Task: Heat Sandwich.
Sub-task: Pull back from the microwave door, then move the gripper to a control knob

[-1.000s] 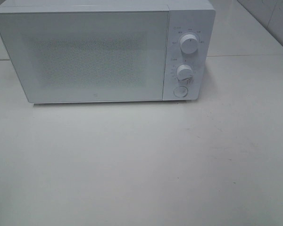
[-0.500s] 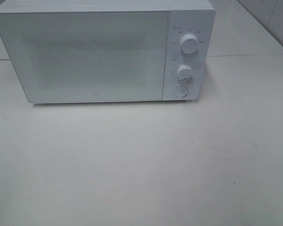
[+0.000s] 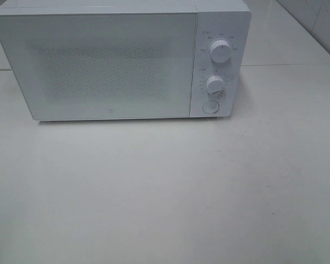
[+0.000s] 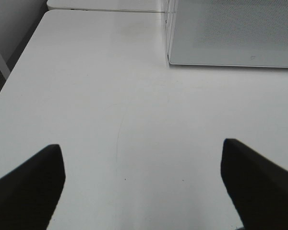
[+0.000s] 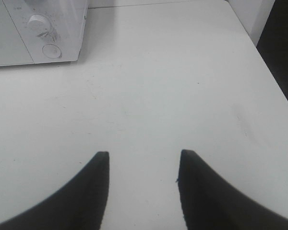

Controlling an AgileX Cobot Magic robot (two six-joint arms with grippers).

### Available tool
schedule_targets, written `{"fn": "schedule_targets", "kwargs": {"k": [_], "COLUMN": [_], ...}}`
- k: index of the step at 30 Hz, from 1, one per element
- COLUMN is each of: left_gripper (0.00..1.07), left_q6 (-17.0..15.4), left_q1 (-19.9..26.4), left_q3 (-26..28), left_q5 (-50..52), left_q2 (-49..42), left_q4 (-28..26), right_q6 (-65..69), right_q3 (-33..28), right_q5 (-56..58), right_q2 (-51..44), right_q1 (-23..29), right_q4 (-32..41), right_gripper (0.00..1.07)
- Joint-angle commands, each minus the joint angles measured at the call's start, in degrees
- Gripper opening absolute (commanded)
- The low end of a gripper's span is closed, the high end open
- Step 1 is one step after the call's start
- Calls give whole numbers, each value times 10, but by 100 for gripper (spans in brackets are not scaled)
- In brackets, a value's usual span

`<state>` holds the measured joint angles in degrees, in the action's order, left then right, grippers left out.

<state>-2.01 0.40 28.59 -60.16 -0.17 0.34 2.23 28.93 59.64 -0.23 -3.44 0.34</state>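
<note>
I can't find the sandwich in any view, so I cannot tell where it is. The microwave (image 3: 234, 33) has its door (image 3: 99, 66) shut. Nothing has shifted since a second ago: it sits in the same spot on the table (image 3: 165, 192). My left gripper (image 4: 139, 143) hangs spread wide over the tabletop, holding nothing. My right gripper (image 5: 143, 152) stands partly parted, also empty.

White table (image 3: 165, 192) — evenly lit, dark floor (image 5: 283, 57) beside it.
</note>
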Motion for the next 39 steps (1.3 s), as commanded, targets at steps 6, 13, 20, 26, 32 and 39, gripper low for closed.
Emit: {"fn": "schedule_targets", "kwargs": {"k": [6, 13, 20, 26, 32, 39], "left_gripper": [82, 82, 82, 82, 82, 82], "left_q6": [-1, -1, -1, -1, -1, -1], "left_q1": [2, 2, 2, 2, 2, 2], "left_q3": [-2, -2, -2, -2, -2, -2], "left_q5": [8, 8, 8, 8, 8, 8], "left_q2": [-13, -13, -13, -13, -13, -13], "left_q4": [0, 0, 0, 0, 0, 0], "right_q6": [5, 5, 5, 5, 7, 7], "right_q3": [-1, -1, -1, -1, -1, 14], "right_q5": [-3, -3, -3, -3, -3, -46], "right_q2": [-15, -15, -15, -15, -15, -15], "right_q1": [-4, -4, -4, -4, -4, -4], "right_q4": [1, 2, 4, 4, 3, 7], "right_gripper": [46, 46, 46, 50, 65, 74]}}
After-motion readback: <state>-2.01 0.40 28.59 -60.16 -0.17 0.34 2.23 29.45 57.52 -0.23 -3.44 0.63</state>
